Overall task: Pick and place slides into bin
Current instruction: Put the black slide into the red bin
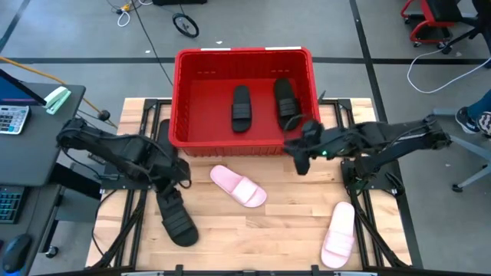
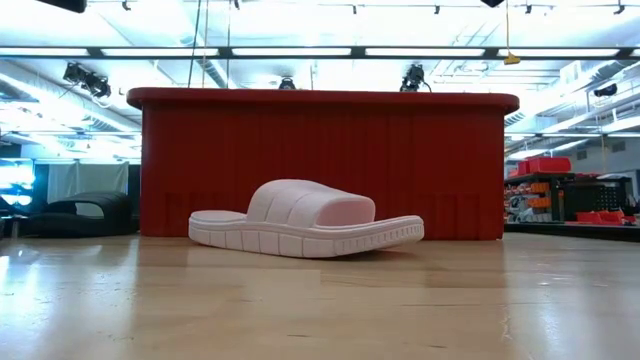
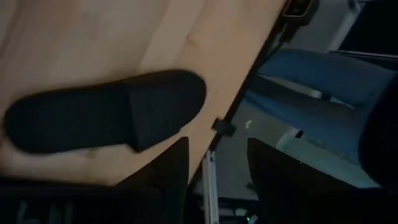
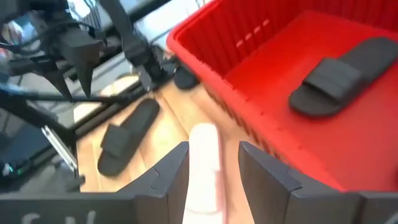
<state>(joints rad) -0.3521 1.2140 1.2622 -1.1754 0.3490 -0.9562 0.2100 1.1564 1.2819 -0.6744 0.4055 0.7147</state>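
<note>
The red bin (image 1: 178, 100) stands at the table's far middle, with two black slides (image 1: 241, 107) (image 1: 285, 98) lying on its floor. A third black slide (image 1: 176, 216) lies flat on the table at the near left and also shows in the left wrist view (image 3: 106, 112). A fourth black slide (image 1: 163, 130) lies beside the bin's left wall, partly under my left arm. One pink slide (image 1: 238, 186) lies in front of the bin, another (image 1: 338, 234) at the near right. My left gripper (image 1: 184, 175) is open and empty above the third black slide's far end. My right gripper (image 1: 301, 162) is open and empty by the bin's front right.
The bin's front wall (image 2: 320, 165) rises right behind the middle pink slide (image 2: 305, 220). Bare wood lies between the two pink slides (image 1: 295, 222). A desk with a calculator (image 1: 11, 119) stands off the table's left. A person's legs (image 3: 311, 81) show beyond the table's edge.
</note>
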